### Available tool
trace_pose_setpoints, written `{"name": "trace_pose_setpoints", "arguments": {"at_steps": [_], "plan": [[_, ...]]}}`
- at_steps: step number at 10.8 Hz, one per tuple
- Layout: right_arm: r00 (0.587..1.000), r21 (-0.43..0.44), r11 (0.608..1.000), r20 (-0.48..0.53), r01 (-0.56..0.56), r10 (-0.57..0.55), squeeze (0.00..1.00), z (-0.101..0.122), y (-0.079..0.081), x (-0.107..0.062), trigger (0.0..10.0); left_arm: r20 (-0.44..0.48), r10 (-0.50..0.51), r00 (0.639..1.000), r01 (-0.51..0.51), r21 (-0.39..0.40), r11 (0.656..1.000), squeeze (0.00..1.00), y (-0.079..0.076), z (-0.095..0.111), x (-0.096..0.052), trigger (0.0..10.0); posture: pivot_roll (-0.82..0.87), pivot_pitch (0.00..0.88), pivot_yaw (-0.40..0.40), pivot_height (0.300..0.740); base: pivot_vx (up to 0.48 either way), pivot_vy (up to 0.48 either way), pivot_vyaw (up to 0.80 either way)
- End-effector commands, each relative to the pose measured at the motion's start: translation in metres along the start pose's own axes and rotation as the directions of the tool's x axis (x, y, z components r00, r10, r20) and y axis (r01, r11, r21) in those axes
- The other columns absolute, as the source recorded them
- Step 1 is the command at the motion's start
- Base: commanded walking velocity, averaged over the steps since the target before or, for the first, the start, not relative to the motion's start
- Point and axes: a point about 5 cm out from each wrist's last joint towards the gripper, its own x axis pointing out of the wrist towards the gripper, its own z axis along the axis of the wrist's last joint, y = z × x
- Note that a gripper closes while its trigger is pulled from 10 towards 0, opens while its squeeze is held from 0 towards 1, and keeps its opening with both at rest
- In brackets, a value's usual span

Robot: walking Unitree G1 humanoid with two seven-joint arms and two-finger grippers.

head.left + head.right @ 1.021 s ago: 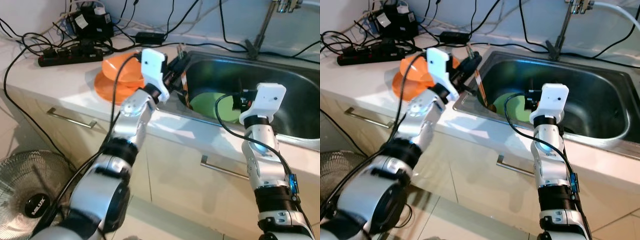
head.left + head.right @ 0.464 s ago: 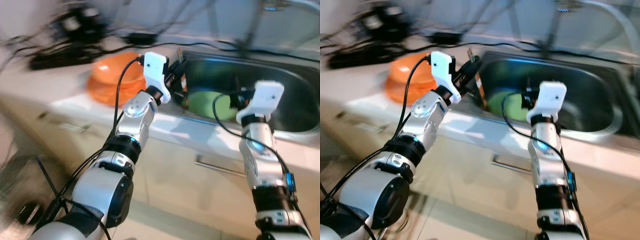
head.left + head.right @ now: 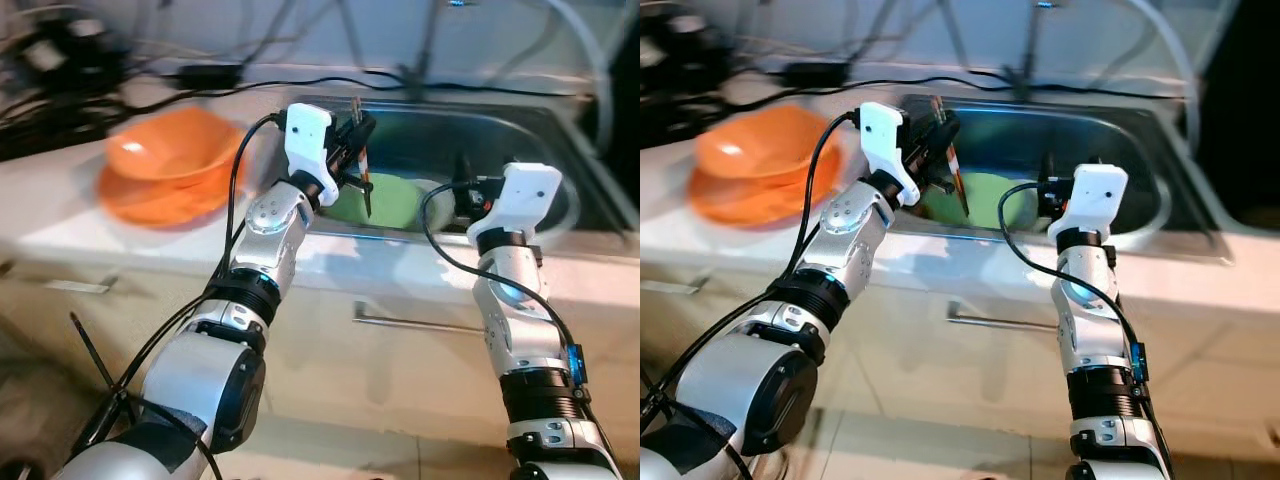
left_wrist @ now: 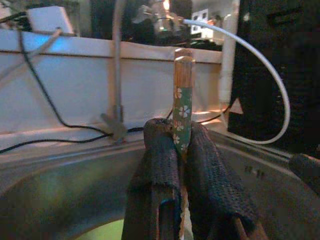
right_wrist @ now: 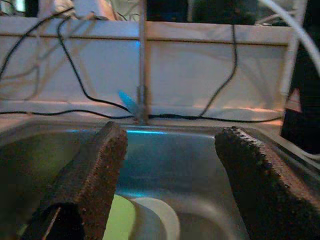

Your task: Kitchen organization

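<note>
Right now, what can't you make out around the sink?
- Stick in the left gripper: its lower end is hidden between the fingers, left wrist view.
- Green plate: partly covered by the left gripper, eye views.
- Orange bowls: blurred, count unclear.
- Sink floor: partly blocked by the right gripper fingers.

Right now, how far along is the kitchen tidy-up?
Partly done: two orange bowls sit stacked on the counter. In hand: the left end effector is shut on a floral-handled utensil, held over the sink. The right end effector is open over the basin. Left: the green plate and a white dish lie in the basin.
</note>
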Motion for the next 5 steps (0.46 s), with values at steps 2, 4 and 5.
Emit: {"name": "trace_pose_setpoints", "arguments": {"at_steps": [2,4,5], "plan": [[1.0,0.015,1.0,0.001,-0.011,0.011,0.0,0.0014,0.0046,0.0019,10.0,0.004,0.032,0.999,-0.032,0.037,0.999,0.0,0.0047,0.0064,0.0032,10.0,0.11,0.058,0.03,0.74,0.0,0.0,-0.4],[1.0,0.01,1.0,0.007,-0.02,0.02,0.0,0.0013,0.0077,0.0016,10.0,-0.021,0.063,0.998,-0.062,0.072,0.995,0.0,0.0089,0.0049,0.0022,10.0,0.11,0.059,0.03,0.74,0.0,0.0,0.0],[1.0,0.011,1.0,0.007,-0.022,0.022,0.0,0.0011,0.008,0.0017,10.0,-0.042,0.078,0.996,-0.074,0.096,0.993,0.0,0.0107,0.0032,0.0017,10.0,0.11,0.059,0.03,0.74,0.27,0.0,0.0]]}}
